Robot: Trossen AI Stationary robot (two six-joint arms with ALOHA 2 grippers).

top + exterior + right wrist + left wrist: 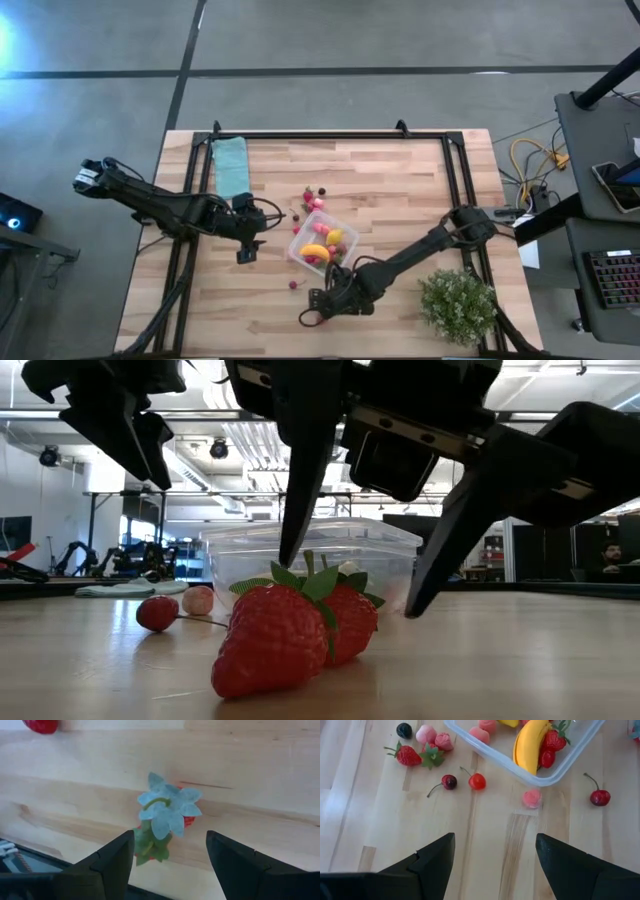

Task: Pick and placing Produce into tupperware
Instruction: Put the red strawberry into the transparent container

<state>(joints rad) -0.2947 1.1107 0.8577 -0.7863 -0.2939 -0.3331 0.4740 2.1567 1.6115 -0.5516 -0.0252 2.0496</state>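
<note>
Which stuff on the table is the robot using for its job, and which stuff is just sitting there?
For the job: strawberries under the right gripper, its jaws open; clear tub; banana; cherries; left gripper, waiting, jaws open.

Just sitting there: teal cloth; green plant.

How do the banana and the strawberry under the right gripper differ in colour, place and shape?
The banana is yellow; the strawberry is red with green leaves. The banana lies inside the tupperware; the strawberry lies on the bare table, between the open fingers of the right gripper. The banana is long and curved; the strawberry is short and plump. Neither is gripped.
</note>
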